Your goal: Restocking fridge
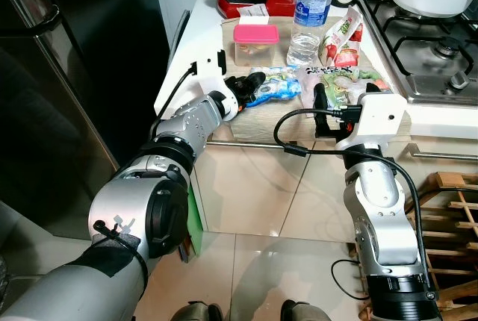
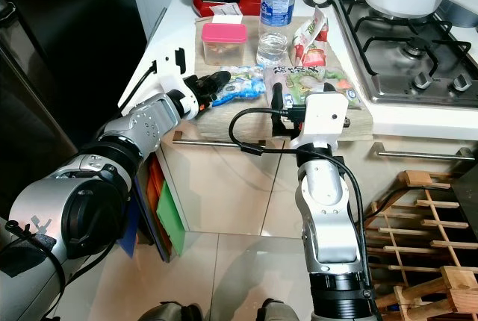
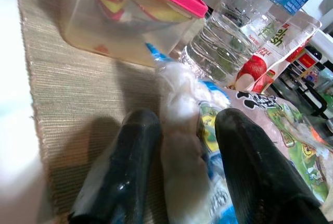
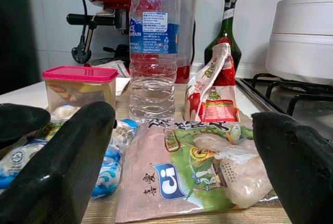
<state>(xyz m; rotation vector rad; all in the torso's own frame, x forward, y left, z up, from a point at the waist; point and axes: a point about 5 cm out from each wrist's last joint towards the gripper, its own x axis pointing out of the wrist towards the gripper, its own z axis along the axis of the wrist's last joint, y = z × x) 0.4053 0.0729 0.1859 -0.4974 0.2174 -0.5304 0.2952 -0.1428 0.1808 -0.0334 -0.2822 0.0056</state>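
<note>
A beige woven mat (image 1: 250,75) covers the white kitchen counter beside the gas hob (image 1: 429,45). On the mat, the left gripper (image 3: 179,174) has its fingers spread around the knotted end of a blue-and-white plastic snack bag (image 1: 272,87), not pressing it. Just beside that bag lies a flat green-printed frozen food pouch (image 4: 192,169), with the right gripper (image 4: 184,161) wide open around it. Behind the mat's bags stand a clear tub with pink lid (image 1: 255,42) and a clear plastic water bottle (image 1: 310,11).

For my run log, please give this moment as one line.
left pincer: open around blue-white knotted plastic bag | right pincer: open before green-printed frozen food packet | counter mat
</note>
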